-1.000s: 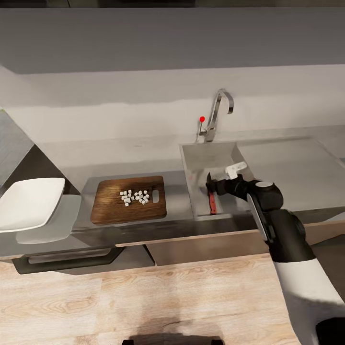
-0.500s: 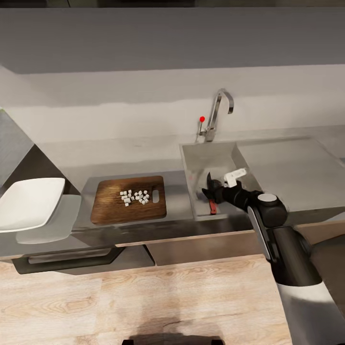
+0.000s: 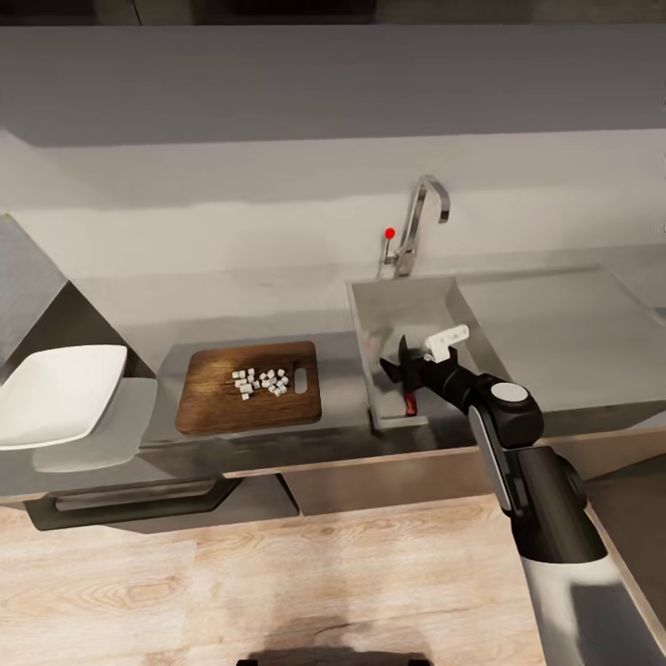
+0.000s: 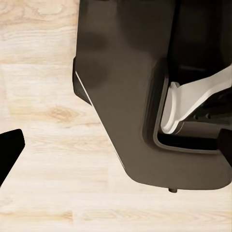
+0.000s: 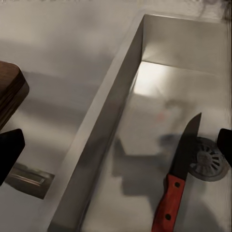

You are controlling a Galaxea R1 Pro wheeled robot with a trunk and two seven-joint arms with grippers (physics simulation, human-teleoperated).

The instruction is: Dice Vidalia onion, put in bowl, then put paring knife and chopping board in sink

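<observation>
One knife: paring knife (image 5: 177, 178) flat on the sink (image 3: 370, 319) floor by the drain, free
Right gripper (image 3: 396, 363): fingers apart, above the sink's left side
Chopping board (image 3: 249, 386): near the countertop (image 3: 139, 305) front edge, diced onion (image 3: 260, 380) on it
Bowl (image 3: 55, 393): at the left end

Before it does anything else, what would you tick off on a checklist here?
1. Red-handled paring knife lying in the grey sink: ok.
2. Right end effector open, holding nothing: ok.
3. Small white diced onion pieces moved to the white squarish bowl: not ok, they sit on the board.
4. Brown wooden chopping board in the sink: not ok, on the grey countertop.
5. Left end effector state: cannot tell.
</observation>
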